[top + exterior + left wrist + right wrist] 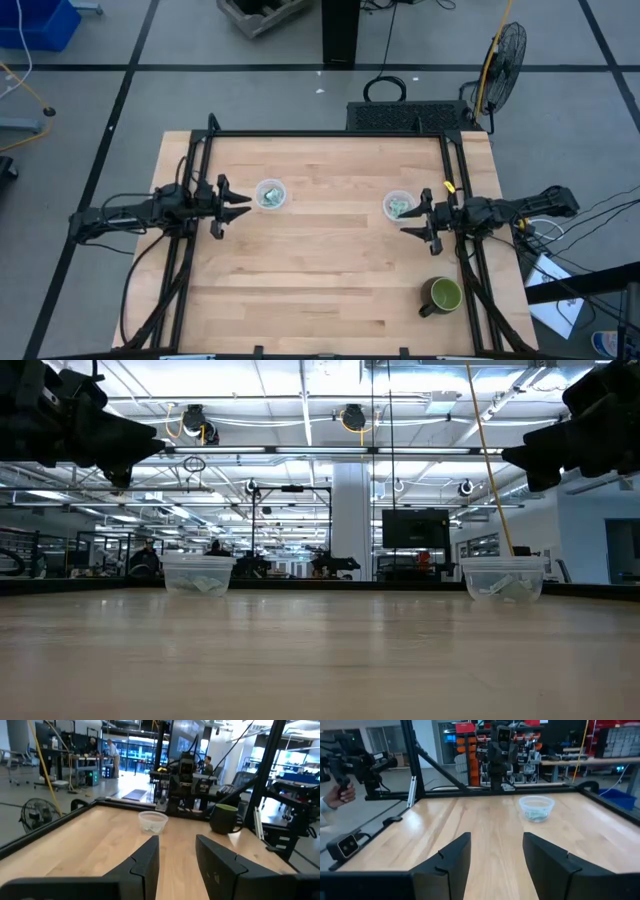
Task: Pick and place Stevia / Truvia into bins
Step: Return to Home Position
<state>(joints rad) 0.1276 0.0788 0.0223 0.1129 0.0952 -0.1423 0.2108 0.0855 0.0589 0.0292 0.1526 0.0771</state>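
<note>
Two clear cups stand upright on their bases on the wooden table: the left cup [270, 194] [198, 575] [536, 808] and the right cup [398, 206] [503, 578] [153, 821]. Pale green and white sachets lie inside both, in the left cup [268, 198] and in the right cup [399, 209]. I see no sachet loose on the table. My left gripper [238, 205] [177, 854] hovers open just left of the left cup. My right gripper [412, 218] [495, 857] hovers open at the right cup's right near side. Both grippers are above the table and hold nothing.
A dark green handled mug [442, 294] [224, 818] stands near the table's right near corner. A black frame [330, 133] runs along the far and side edges. Bare wood lies between the cups and toward the near edge. A person's hand [340, 795] shows beyond the table.
</note>
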